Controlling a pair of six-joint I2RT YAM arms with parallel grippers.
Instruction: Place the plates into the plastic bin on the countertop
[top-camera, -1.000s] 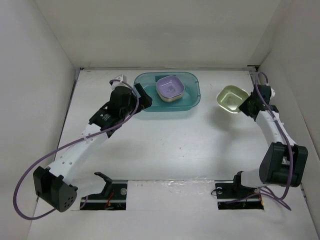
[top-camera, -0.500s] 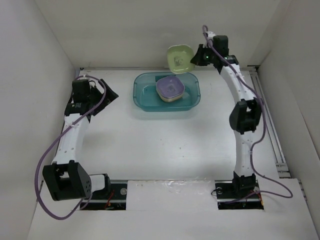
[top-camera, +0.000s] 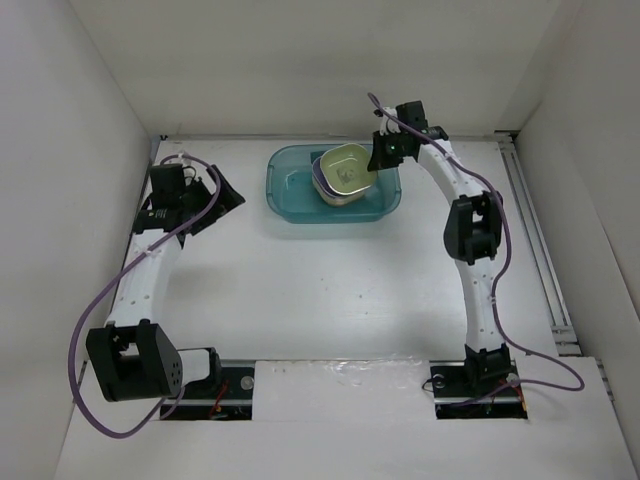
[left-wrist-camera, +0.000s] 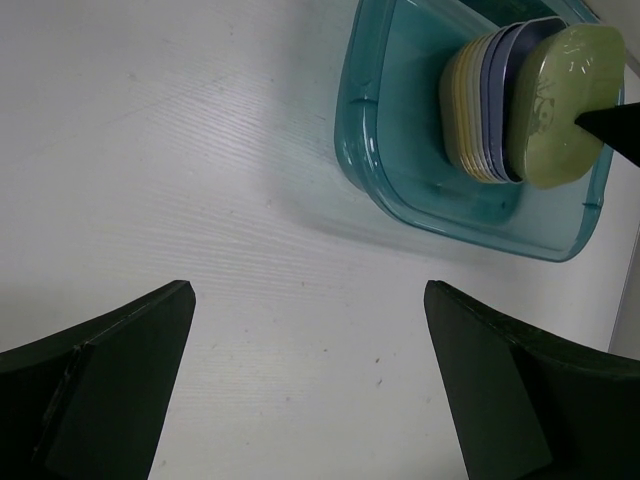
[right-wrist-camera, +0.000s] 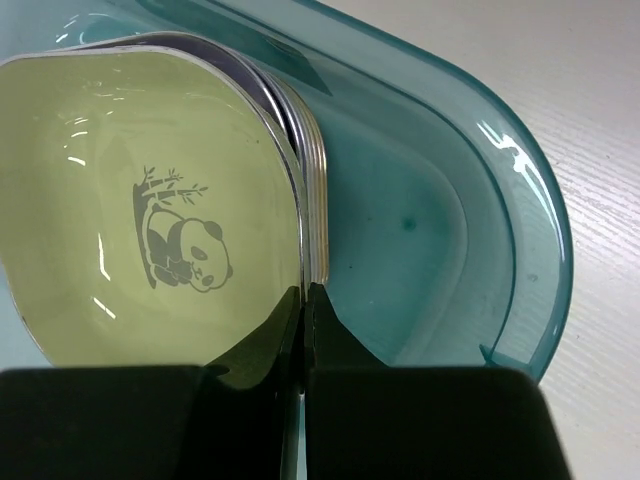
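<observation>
The teal plastic bin (top-camera: 290, 195) stands at the back middle of the white countertop (top-camera: 330, 290). Inside it is a stack of plates (left-wrist-camera: 485, 100), lavender and cream edges showing. My right gripper (top-camera: 375, 160) is shut on the rim of a pale green plate (top-camera: 347, 170) with a panda print (right-wrist-camera: 185, 250), holding it tilted just over the stack (right-wrist-camera: 305, 190) inside the bin (right-wrist-camera: 470, 250). My left gripper (top-camera: 222, 192) is open and empty, over bare countertop left of the bin (left-wrist-camera: 400, 150); its fingers (left-wrist-camera: 110, 380) frame the white surface.
White walls bound the countertop on the left, back and right. The arm bases (top-camera: 210, 375) sit at the near edge. A rail (top-camera: 535, 240) runs along the right side.
The right gripper carried the green plate from above the bin's back right edge down over the stack in the bin. The left arm shifted only slightly.
</observation>
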